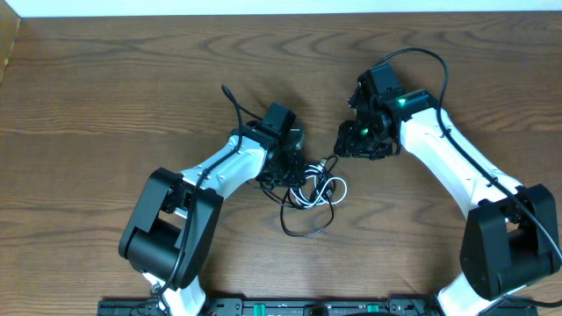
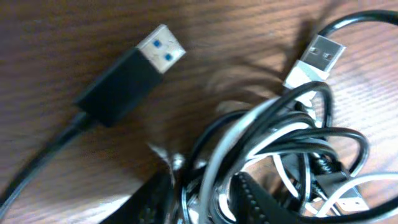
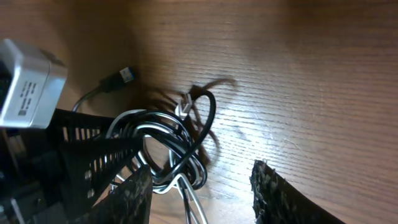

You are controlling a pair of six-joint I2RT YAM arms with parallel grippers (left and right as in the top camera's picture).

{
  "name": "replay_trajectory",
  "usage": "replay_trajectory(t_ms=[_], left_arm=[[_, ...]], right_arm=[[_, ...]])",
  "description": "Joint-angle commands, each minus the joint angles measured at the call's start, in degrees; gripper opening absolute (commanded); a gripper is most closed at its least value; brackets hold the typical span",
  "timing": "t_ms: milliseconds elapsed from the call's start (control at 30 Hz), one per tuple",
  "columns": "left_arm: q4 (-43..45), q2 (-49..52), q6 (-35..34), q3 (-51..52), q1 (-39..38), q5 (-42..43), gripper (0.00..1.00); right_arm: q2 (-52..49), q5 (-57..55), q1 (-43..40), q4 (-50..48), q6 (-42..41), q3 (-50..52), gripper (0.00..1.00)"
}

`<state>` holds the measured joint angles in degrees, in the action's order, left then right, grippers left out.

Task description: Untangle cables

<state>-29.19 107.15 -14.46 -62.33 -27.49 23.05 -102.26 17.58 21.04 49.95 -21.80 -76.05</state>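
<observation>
My left gripper (image 1: 295,168) sits among the cables (image 1: 316,189), grip impossible to tell; my right gripper (image 3: 202,177), at their one o'clock, stands open.

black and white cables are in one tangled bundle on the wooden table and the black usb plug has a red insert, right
Not quite: the black USB plug has a blue insert, not red, as the left wrist view shows. The rest holds: the black cable and white cable sit in one tangled bundle on the wooden table.
</observation>
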Motion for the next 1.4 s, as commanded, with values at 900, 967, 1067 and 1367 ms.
replay_trajectory(t_ms=[900,967,1067,1367], left_arm=[[-0.28,-17.75,-3.30,-3.17,6.69,14.08,0.07],[-0.22,-17.92,-3.61,-3.17,6.71,15.02,0.08],[-0.24,-17.92,-3.63,-3.17,6.69,15.78,0.07],[-0.04,-17.92,-4.09,-3.17,6.69,15.78,0.07]], right_arm=[[0.98,18.21,-0.48,-5.46,0.74,-1.53,0.48],[0.92,15.47,-0.46,-5.44,-0.87,-1.51,0.48],[0.87,12.24,-0.26,-5.49,-2.82,-0.94,0.48],[0.79,5.38,0.02,-7.61,-4.04,1.09,0.48]])
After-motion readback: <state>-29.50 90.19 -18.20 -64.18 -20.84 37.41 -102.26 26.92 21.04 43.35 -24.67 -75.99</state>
